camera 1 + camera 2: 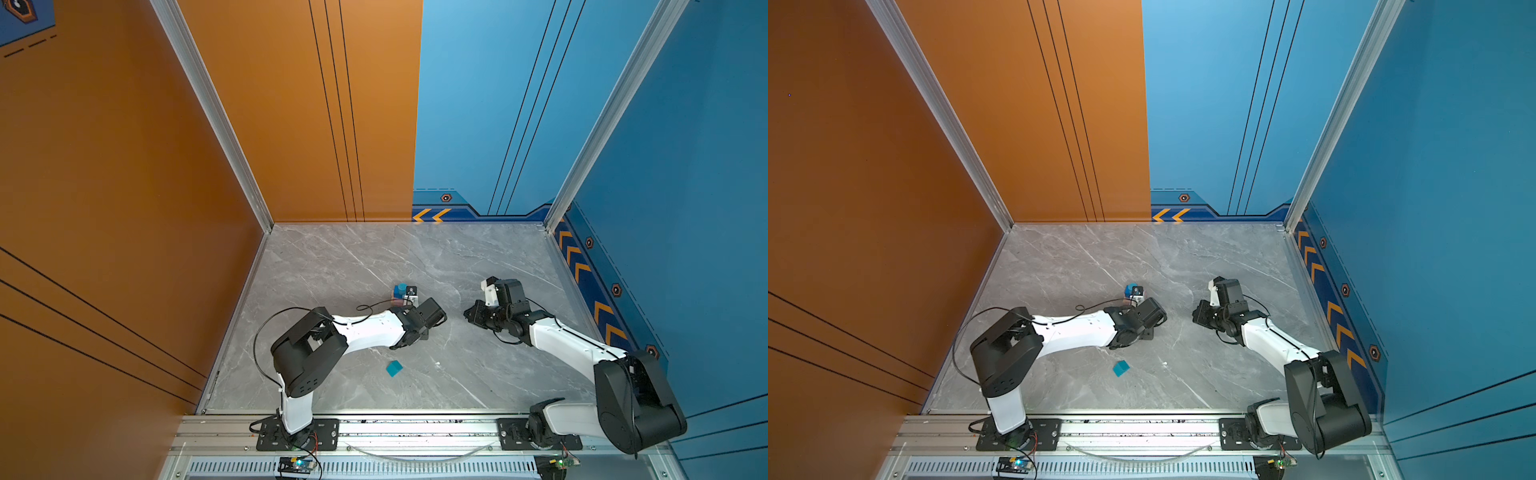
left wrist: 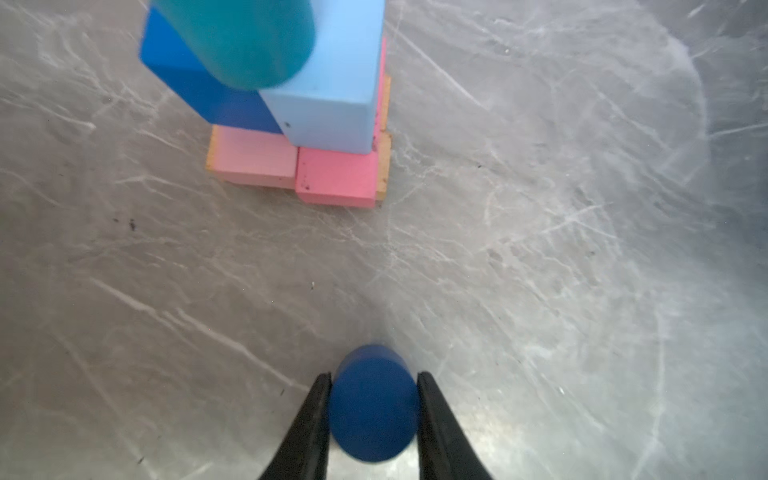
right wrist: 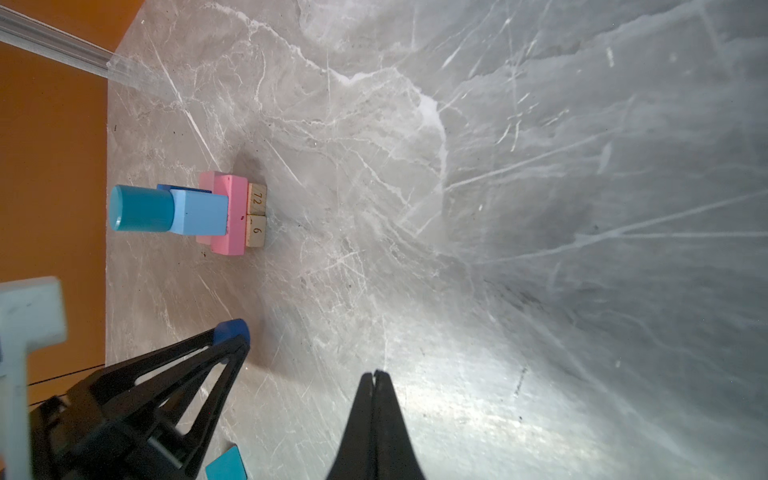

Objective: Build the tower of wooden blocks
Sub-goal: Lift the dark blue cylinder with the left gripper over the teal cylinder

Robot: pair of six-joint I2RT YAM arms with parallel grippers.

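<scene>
Seven blocks stacked: the wood block tower [image 1: 401, 296] stands near the middle of the desk [image 1: 332, 270], well clear of every edge.
Layers, bottom up: two tan bars [image 3: 257, 198] side by side; two pink bars [image 2: 338, 178] laid across them; a dark-blue cube [image 2: 195, 83] touching a light-blue cube [image 2: 332, 91]; a teal cylinder [image 2: 245, 41] upright on top.
Left hand [image 2: 374, 376]: clamped on the dark-blue cylinder [image 2: 372, 411], one finger at each side, near the tower on its front-edge side. Whether the cylinder rests on the desk cannot be told.
Right hand [image 3: 376, 374]: fingers pressed together with nothing between them, over bare desk, apart from the tower.
Teal cube [image 1: 394, 368]: alone, between the tower and the front edge.
Both top views: whole layout, but the left arm hides the grip.
Left wrist view: grip seen clearly; the tan bars show only as thin edges.
Right wrist view: tower side-on, with "72" and "6" written on the tan bar ends.
</scene>
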